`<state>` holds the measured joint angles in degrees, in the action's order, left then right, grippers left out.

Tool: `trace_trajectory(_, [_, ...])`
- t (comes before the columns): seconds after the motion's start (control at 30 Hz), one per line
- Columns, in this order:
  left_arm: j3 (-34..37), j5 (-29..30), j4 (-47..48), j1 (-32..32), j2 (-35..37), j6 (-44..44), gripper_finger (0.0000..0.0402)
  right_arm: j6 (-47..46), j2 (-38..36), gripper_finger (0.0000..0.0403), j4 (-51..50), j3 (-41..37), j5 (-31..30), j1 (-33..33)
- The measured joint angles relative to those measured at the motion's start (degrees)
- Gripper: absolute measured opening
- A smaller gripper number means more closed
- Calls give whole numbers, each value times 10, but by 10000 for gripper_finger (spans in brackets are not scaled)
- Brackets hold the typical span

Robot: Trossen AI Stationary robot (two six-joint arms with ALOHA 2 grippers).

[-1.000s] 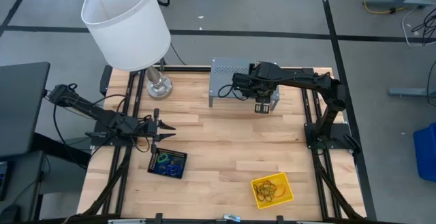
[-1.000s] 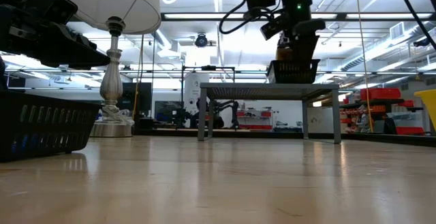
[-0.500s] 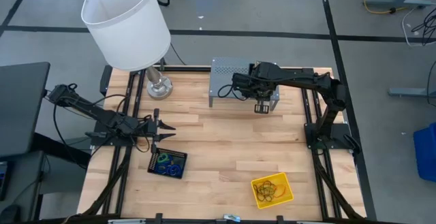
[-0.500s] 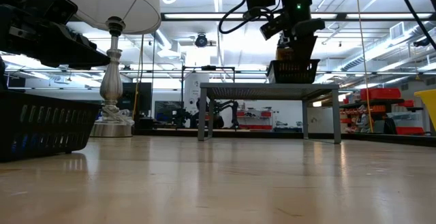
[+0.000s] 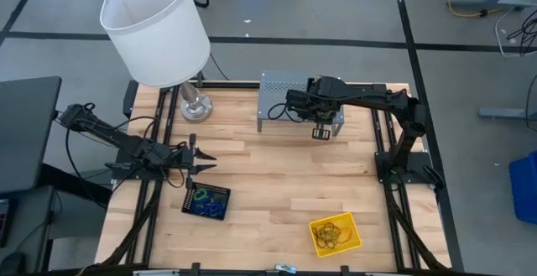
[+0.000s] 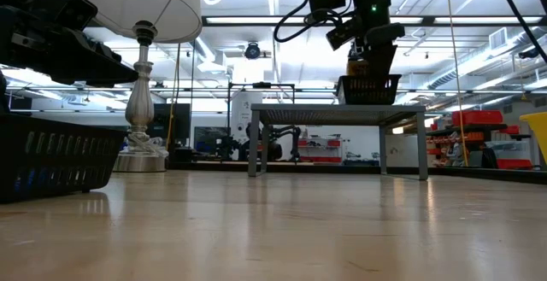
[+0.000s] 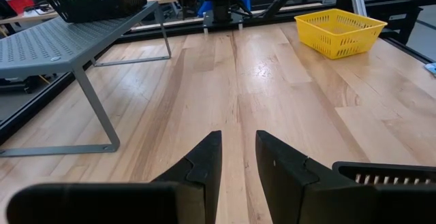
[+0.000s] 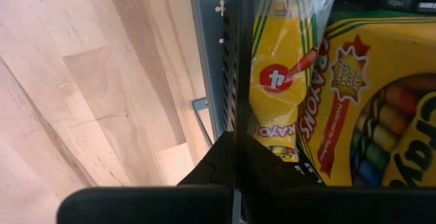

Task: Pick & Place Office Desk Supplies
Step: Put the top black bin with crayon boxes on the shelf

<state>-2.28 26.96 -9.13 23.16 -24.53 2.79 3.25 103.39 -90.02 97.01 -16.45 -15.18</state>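
So far: you have rubber bands in the black mesh tray (image 5: 206, 201) and yellow tray (image 5: 336, 233) on the bench (image 5: 277, 184).
Left gripper (image 5: 198, 160): hovers beside the mesh tray, fingers narrow, empty.
Right gripper (image 5: 321, 131): over the grey shelf (image 5: 281, 91), fingers clamped on the crayon tray's (image 6: 368, 89) rim; crayon boxes (image 8: 361, 101) inside, unplaced.

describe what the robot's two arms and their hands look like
Both arms are dark, slim and jointed, with black cables looped along them. The left hand ends in two black, wedge-shaped fingers tapering to points, seen close in its wrist view. The right hand is the same black build; in the low view a small green light glows on its arm.
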Motion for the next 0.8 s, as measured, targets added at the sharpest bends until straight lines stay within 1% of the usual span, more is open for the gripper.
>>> trace_trajectory(0.4, [0,0,0,0,0,0,99,3,0,9,0,0,-4,0])
trace_trajectory(0.47, [0,0,0,0,0,0,99,0,0,24,0,0,-11,0])
trace_trajectory(0.6, [0,0,0,0,0,0,99,0,0,69,0,0,-17,4])
trace_trajectory(0.8, [0,0,0,0,0,2,99,5,0,123,0,0,-26,28])
